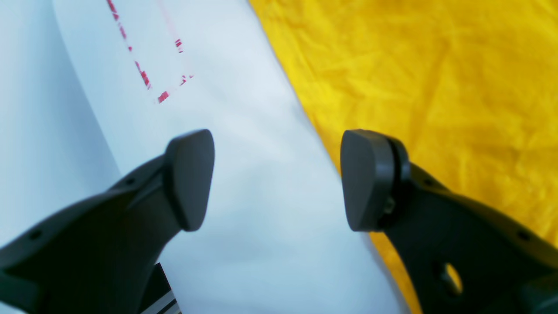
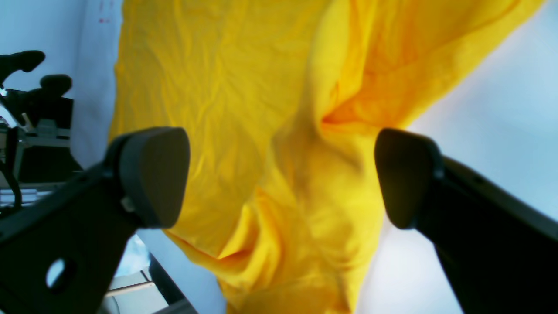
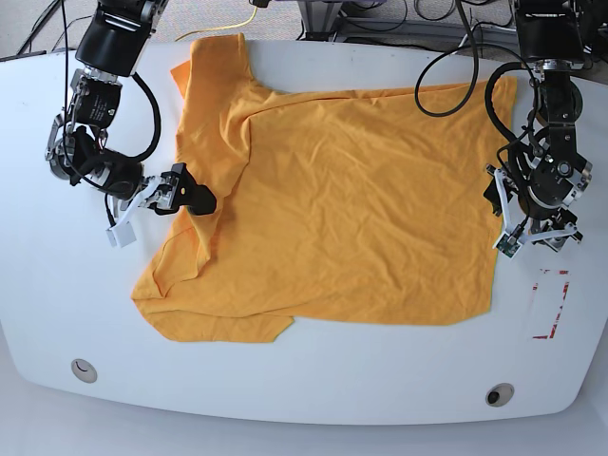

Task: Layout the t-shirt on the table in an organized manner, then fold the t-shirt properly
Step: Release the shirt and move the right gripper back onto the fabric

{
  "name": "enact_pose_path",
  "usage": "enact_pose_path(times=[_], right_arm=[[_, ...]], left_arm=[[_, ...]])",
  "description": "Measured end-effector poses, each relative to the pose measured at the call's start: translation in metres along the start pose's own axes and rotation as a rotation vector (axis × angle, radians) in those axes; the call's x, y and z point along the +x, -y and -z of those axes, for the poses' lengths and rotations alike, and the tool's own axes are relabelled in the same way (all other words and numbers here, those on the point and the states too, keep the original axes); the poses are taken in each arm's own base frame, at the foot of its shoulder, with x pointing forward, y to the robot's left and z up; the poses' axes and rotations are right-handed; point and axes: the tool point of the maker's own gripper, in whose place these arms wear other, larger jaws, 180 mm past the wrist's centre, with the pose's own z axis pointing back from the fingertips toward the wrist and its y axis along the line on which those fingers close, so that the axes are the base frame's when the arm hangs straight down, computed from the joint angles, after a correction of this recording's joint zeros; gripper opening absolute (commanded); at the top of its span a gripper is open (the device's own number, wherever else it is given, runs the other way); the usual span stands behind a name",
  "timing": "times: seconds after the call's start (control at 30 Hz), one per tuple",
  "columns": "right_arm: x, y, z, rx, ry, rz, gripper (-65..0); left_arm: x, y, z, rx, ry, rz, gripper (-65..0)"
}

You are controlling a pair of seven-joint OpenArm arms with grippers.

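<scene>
Along the lower edge of the base view, bare white worktop (image 3: 304,389) with a round grommet (image 3: 84,370) at lower left and another (image 3: 500,393) at lower right; worn red-tape outline (image 3: 551,304) just above the right one, off the cloth. Spread across the middle of the frame, the t-shirt (image 3: 351,218), orange-yellow, mostly flat but creased; lower left part bunched, with a ridge of folds running up the left side to a sleeve at upper left. At mid-left, right hand (image 3: 190,193) above that folded left edge, jaws spread wide apart, nothing clamped; in the right wrist view, rumpled cloth (image 2: 305,174) seen between the two dark pads (image 2: 152,174), neither pad pressing it. At mid-right, left hand (image 3: 532,237) beside the shirt's right hem, over bare worktop; in the left wrist view, pads (image 1: 192,179) apart and empty, white surface between them, yellow edge (image 1: 414,65) beneath the right-hand pad. Farthest back, at the top edge, cables and dark equipment beyond the worktop.
</scene>
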Motion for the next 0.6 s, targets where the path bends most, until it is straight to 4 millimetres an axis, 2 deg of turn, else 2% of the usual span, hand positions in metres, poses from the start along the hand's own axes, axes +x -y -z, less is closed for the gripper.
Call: enact_pose_path(times=[0.27, 0.33, 0.4, 0.6], right_arm=[[-0.025, 0.003, 0.021, 0.036, -0.075, -0.036, -0.3], [-0.028, 0.001, 0.025, 0.045, -0.084, -0.041, -2.5], [-0.029, -0.001, 0.027, 0.053, -0.086, -0.039, -8.9], [-0.028, 0.000, 0.026, 0.048, -0.082, -0.040, -50.1]], left_arm=[[0.000, 0.001, 0.000, -0.002, 0.003, -0.002, -22.2], [0.000, 0.000, 0.000, -0.001, 0.002, -0.001, -22.2], [0.000, 0.000, 0.000, -0.001, 0.001, -0.001, -22.2], [0.000, 0.000, 0.000, -0.001, 0.003, -0.001, -22.2]])
